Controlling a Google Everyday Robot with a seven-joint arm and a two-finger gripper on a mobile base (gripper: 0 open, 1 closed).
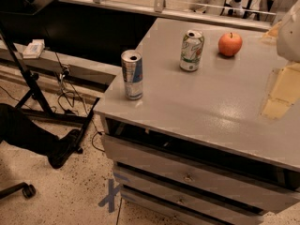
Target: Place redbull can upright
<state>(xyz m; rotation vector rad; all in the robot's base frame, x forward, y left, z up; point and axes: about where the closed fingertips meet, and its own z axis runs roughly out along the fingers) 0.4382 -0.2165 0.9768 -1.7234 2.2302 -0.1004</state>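
The redbull can [132, 74], slim with blue and silver panels and a silver top, stands upright on the grey table [211, 107] near its left edge. Nothing touches it. My gripper is partly in view below a white rounded part of the arm [290, 32] at the right edge, well away from the can.
A white-and-green soda can [191, 50] stands upright at the table's back middle, with an orange-red apple [230, 44] to its right. My gripper's yellowish fingers are above the table's right side. A person's leg and shoe [56, 149] and a black stand [33, 88] are on the floor at left.
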